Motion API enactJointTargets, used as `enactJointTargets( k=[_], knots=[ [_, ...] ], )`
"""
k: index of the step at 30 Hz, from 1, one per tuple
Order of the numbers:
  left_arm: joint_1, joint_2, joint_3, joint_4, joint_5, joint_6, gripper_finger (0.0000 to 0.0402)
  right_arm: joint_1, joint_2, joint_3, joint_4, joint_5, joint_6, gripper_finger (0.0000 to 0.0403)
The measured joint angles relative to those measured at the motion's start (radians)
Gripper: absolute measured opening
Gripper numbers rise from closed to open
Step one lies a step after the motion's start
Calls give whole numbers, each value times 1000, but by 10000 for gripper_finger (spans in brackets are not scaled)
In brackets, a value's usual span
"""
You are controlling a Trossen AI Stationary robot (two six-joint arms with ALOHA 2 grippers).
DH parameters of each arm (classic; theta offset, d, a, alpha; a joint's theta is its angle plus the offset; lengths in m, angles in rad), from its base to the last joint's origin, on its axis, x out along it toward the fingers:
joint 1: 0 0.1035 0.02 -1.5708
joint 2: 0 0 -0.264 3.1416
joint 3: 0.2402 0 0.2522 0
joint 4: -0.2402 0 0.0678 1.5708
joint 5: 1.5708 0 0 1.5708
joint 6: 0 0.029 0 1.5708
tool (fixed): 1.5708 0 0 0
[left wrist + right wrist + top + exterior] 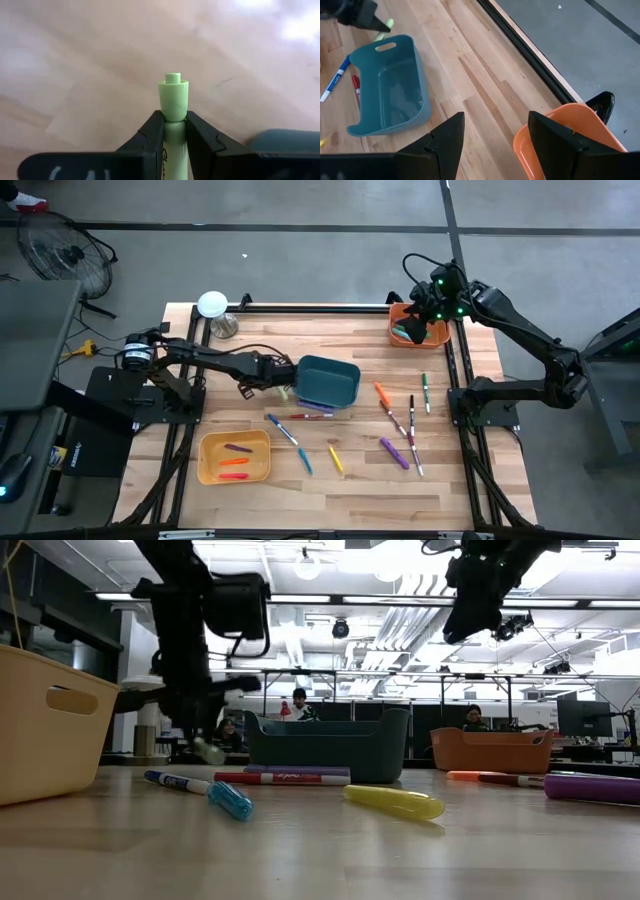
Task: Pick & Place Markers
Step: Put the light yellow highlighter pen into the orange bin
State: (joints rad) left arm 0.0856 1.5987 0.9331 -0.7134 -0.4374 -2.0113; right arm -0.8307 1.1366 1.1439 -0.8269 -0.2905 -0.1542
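One light green marker (174, 97) sits pinched between the left gripper (283, 385) fingers, just left of the teal bin (328, 382) in the middle of the high view. I think the step now is to lift it and hand it to the right gripper. To do that well, the arm should lift the marker above the bin's wall first, keep it level, and open only when the right gripper has closed on it.

The marker is smooth, round plastic with a small stub on its end. The teal bin is shiny plastic with rounded corners and a slot handle. The table (330, 490) is pale wood with stripes.

Other markers (400, 425) lie loose right of the middle. The right gripper (428, 308) hangs over the orange bin (413, 333) at the upper right, fingers half open and holding nothing.
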Motion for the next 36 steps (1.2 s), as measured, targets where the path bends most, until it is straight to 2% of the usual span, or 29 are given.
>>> enactJointTargets(
  k=[6,9,12,15,18,21,25,27,36],
  knots=[
    [0,-75,1,-1,-120,147,52,0,1,0,0,-20,-31,208],
    [0,-111,1,13,-185,239,52,0,1,0,2,-65,-54,208],
    [0,-167,1,32,-263,334,52,0,2,0,4,-151,-74,208],
    [0,-221,0,92,-335,435,52,1,15,0,22,-283,-82,208],
    [9,-263,4,239,-399,567,52,14,42,0,64,-388,-74,208],
    [36,-292,1,438,-372,781,52,49,79,0,128,-434,-56,208],
    [92,-288,1,756,-247,1126,52,108,128,0,266,-480,-5,208],
    [128,-289,2,879,-174,1243,52,137,147,0,337,-480,20,208],
    [246,-289,2,1042,72,1439,52,200,217,0,622,-498,162,208]
  ],
)
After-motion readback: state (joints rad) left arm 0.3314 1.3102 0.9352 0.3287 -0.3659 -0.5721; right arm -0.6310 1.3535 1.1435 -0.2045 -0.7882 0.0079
